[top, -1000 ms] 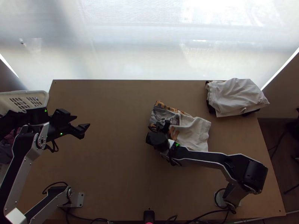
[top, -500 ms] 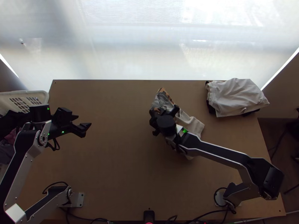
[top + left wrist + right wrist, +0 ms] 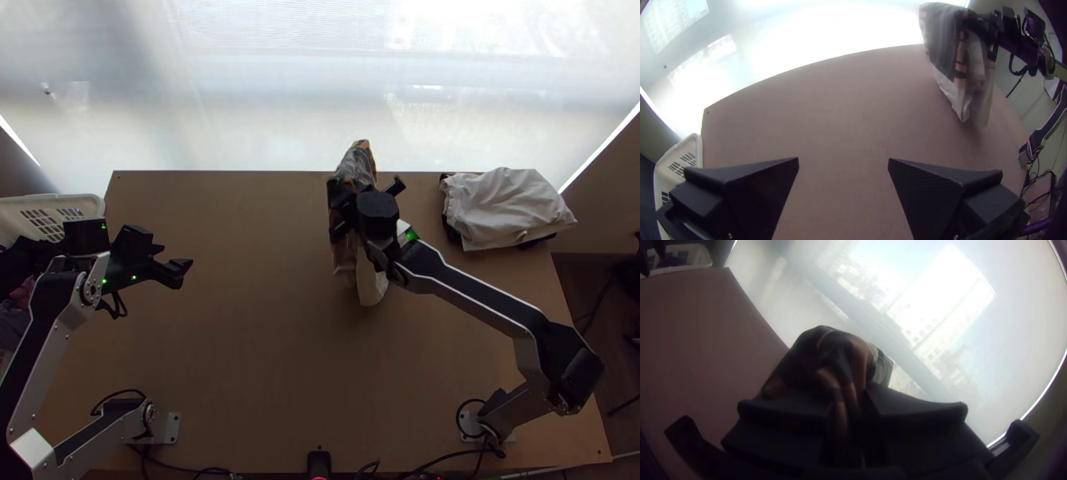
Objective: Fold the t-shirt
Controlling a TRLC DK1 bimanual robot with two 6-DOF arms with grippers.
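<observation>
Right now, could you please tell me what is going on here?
The right gripper holds the patterned t-shirt pinched between its fingers, hanging above the table, not laid out folded. The left gripper is open and empty, near the white basket. A pale cloth lies at the table's far right.

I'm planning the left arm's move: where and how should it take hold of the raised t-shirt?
Probably the lower end of the t-shirt, approached from the left: it hangs narrow and free, while the right gripper clamps the cloth higher up. The open left gripper faces that side.
</observation>
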